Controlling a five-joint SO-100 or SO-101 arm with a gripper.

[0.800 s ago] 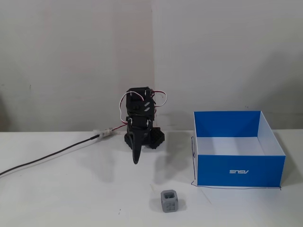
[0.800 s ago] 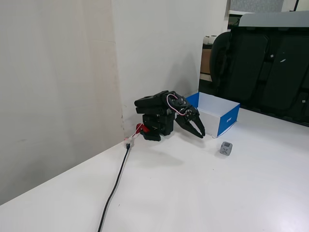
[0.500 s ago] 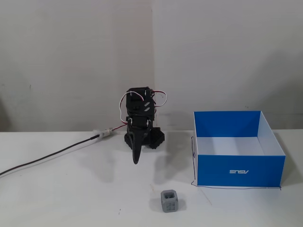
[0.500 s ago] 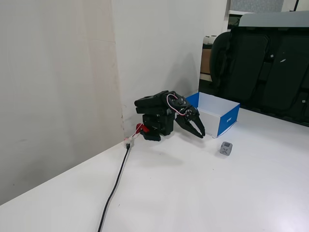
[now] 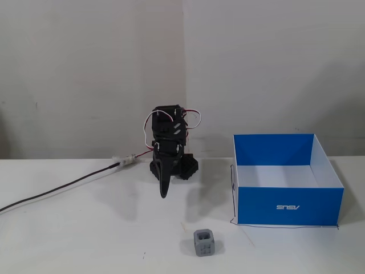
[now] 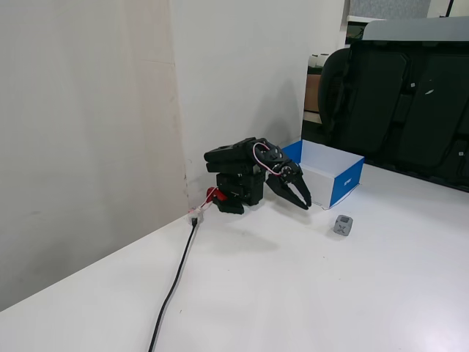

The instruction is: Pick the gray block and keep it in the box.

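Note:
The gray block (image 5: 204, 242) is a small light-gray cube that rests on the white table near the front, left of the box; it also shows in a fixed view (image 6: 343, 225). The box (image 5: 288, 205) is blue outside and white inside, with an upside-down white logo, and looks empty; it also shows in a fixed view (image 6: 346, 184). My gripper (image 5: 164, 192) hangs folded in front of the black arm base, pointing down, above the table and well behind and left of the block. Its jaws look closed and hold nothing. It also shows in a fixed view (image 6: 303, 202).
A black cable (image 5: 57, 192) runs from the arm base to the left across the table, also seen in a fixed view (image 6: 174, 282). White walls stand close behind the arm. Dark chairs (image 6: 399, 103) stand beyond the table's far edge.

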